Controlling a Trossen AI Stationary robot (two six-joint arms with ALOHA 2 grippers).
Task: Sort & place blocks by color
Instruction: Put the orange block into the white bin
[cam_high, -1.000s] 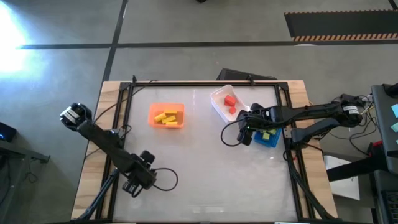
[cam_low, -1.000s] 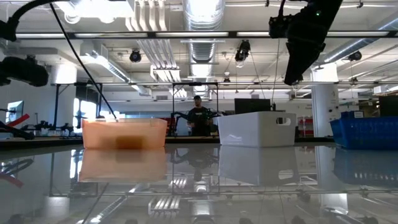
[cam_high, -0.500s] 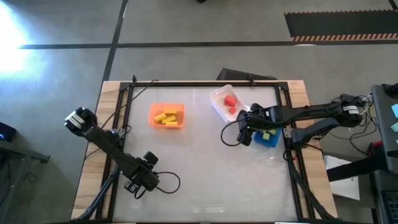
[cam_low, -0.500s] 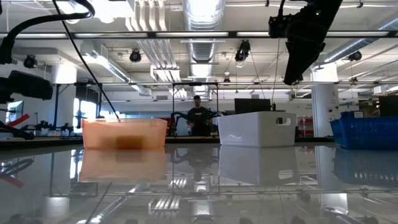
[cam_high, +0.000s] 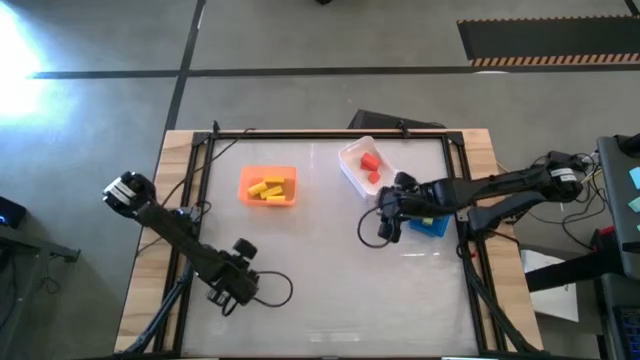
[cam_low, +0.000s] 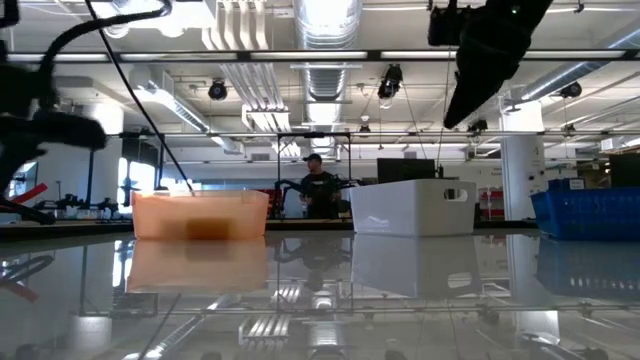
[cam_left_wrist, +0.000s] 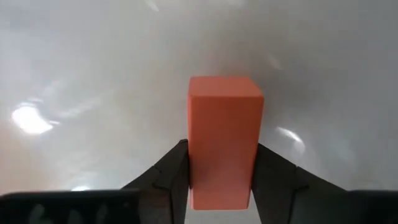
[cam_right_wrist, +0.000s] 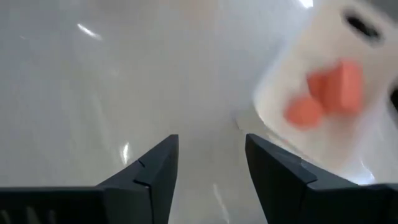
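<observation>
Block (cam_left_wrist: 224, 140) between left fingers (cam_left_wrist: 163, 177); right gripper (cam_high: 385, 226) beside bins (cam_high: 357, 170).

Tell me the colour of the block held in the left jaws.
Red, leaning orange. The block shows best in the left wrist view, clamped between the left gripper jaws.

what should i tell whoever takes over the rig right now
Left pincer: shut on a red block, near the table's front left.
Right pincer: open and empty, above the table by the white bin and blue bin.
Done: yellow blocks in the orange bin, two red blocks in the white bin, green blocks in the blue bin.
Left: put the held red block in the white bin.
</observation>
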